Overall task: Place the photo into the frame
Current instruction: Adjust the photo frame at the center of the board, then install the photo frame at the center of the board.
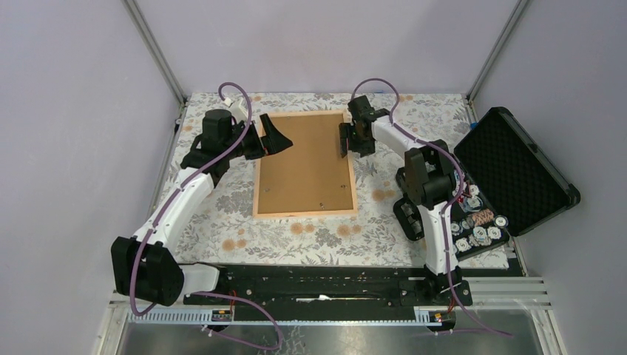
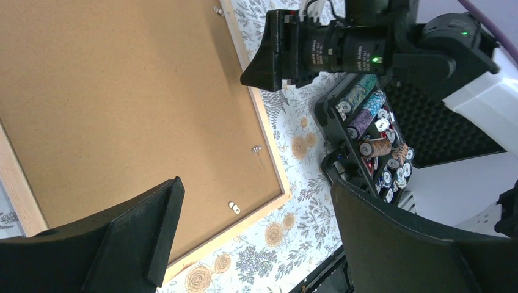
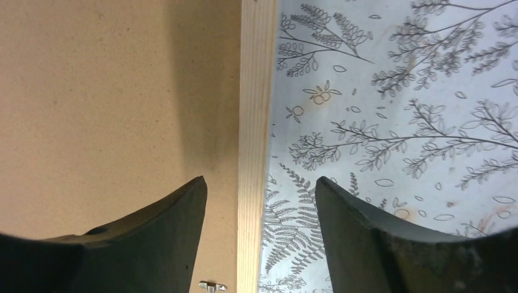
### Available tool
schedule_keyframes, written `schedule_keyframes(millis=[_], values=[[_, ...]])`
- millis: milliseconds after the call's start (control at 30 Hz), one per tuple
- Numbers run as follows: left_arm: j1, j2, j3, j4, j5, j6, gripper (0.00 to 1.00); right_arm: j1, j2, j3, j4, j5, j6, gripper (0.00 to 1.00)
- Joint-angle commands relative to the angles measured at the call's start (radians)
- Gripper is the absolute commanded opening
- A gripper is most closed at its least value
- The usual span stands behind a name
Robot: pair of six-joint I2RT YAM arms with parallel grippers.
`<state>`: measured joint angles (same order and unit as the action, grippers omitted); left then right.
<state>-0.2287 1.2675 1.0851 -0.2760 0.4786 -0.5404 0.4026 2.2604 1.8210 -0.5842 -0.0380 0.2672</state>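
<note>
The frame [image 1: 304, 214] lay flat on the flower-patterned bench [image 1: 318, 240], roughly in the middle and a little toward the far side. The photo [image 1: 307, 163] sat inside its light wooden rails, plain brown board back facing up, so the printed side could not be seen. Small metal tabs [image 2: 234, 207] showed on the board just inside the right rail. The left gripper [image 1: 279, 140] hung over the frame's left rail near the far corner, its jaws spread wide and holding nothing; in its wrist view both black fingers [image 2: 140, 238] stood well apart, only the left one over the board. The right gripper [image 1: 344, 140] was at the right rail, about opposite the left one. Its wrist view showed the jaws partly apart and straddling the rail, one finger [image 3: 165, 220] over the board and the other over the cloth, neither pressing the wood. To the right of the frame, an open black foam-lined case [image 1: 510, 170] held rows of poker chips [image 1: 477, 225].
</note>
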Motion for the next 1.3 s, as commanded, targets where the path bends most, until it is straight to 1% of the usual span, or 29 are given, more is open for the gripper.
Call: schedule_keyframes(millis=[0,67,133,233,300,500,600,667,767,833,933,1000,1067,1133,1267], values=[[0.009,0.003,0.018,0.055,0.047,-0.005,0.99,-0.001,-0.084,0.026,-0.095,0.052,0.076,0.78],[0.012,0.012,0.025,0.040,0.037,0.000,0.99,0.000,-0.125,-0.039,-0.111,-0.033,0.154,0.82],[0.018,0.018,0.025,0.041,0.053,-0.010,0.99,0.017,-0.174,-0.148,-0.060,-0.088,0.218,0.83],[0.009,0.003,0.020,0.052,0.055,-0.008,0.99,0.058,-0.241,-0.295,0.011,-0.082,0.325,0.83],[0.008,0.009,0.023,0.042,0.044,-0.004,0.99,0.068,-0.268,-0.357,0.026,-0.075,0.393,0.83],[0.005,0.009,0.025,0.045,0.062,-0.010,0.99,0.073,-0.320,-0.469,0.029,0.015,0.573,0.84],[0.004,-0.004,0.024,0.050,0.072,-0.015,0.99,0.088,-0.301,-0.478,0.050,0.013,0.630,0.83],[0.002,-0.002,0.025,0.050,0.072,-0.013,0.99,0.096,-0.278,-0.462,0.032,0.011,0.658,0.82],[0.002,-0.004,0.026,0.050,0.076,-0.015,0.99,0.115,-0.263,-0.430,-0.003,0.081,0.682,0.79],[0.002,-0.011,0.026,0.050,0.070,-0.012,0.99,0.123,-0.241,-0.387,-0.087,0.131,0.696,0.78],[0.002,-0.013,0.028,0.046,0.070,-0.012,0.99,0.133,-0.234,-0.390,-0.103,0.144,0.708,0.76],[0.002,-0.011,0.028,0.047,0.071,-0.012,0.99,0.145,-0.241,-0.410,-0.085,0.140,0.703,0.74],[0.001,-0.010,0.028,0.047,0.072,-0.012,0.99,0.152,-0.241,-0.418,-0.083,0.144,0.699,0.70],[-0.001,-0.011,0.027,0.046,0.072,-0.012,0.99,0.155,-0.240,-0.427,-0.082,0.140,0.691,0.60],[-0.001,-0.014,0.028,0.046,0.068,-0.010,0.99,0.155,-0.255,-0.451,-0.079,0.161,0.669,0.47]])
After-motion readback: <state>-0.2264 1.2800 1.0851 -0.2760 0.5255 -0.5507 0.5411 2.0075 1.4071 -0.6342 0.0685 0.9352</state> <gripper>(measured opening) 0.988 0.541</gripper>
